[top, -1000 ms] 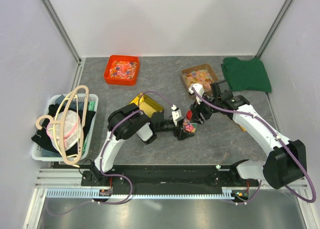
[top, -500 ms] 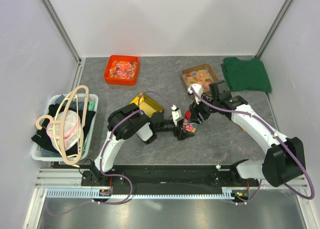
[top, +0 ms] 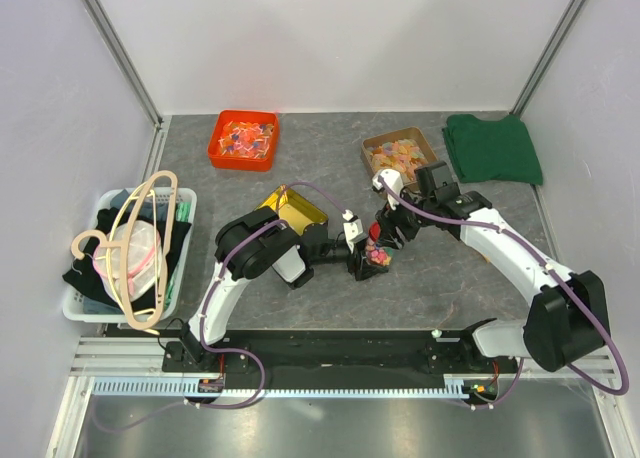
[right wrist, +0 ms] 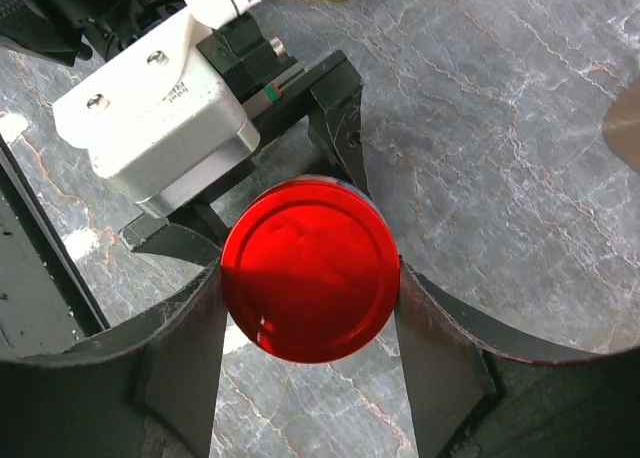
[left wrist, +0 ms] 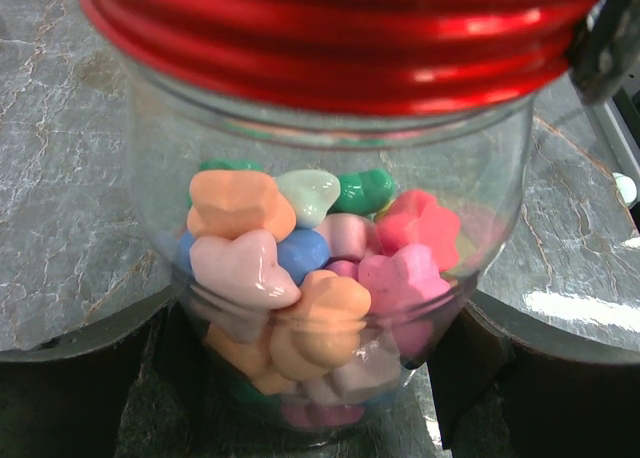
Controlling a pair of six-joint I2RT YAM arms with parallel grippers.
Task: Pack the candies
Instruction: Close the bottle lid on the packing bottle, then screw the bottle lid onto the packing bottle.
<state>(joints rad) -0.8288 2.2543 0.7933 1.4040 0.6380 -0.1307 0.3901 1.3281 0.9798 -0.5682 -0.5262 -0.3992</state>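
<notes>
Near the middle of the grey bench (top: pixel 330 168) is a clear jar (left wrist: pixel 160 148), upright, and the candies (left wrist: pixel 320 288) lie heaped inside it in orange, pink, green, blue and white; a red lid (right wrist: pixel 310 268) sits on the jar's mouth; the left hand (left wrist: pixel 318 358) pinches the jar low on its body, one finger on each side; the right hand (right wrist: pixel 308 278) hangs over the jar, its fingers against opposite edges of the lid, seemingly clamped on it, though the contact is hard to judge; behind the jar and to its left lies an orange-red tray (top: pixel 243 140); behind the jar and slightly right sits a brown tray (top: pixel 400 155); further right of the jar a green cloth (top: pixel 492 148) lies folded.
</notes>
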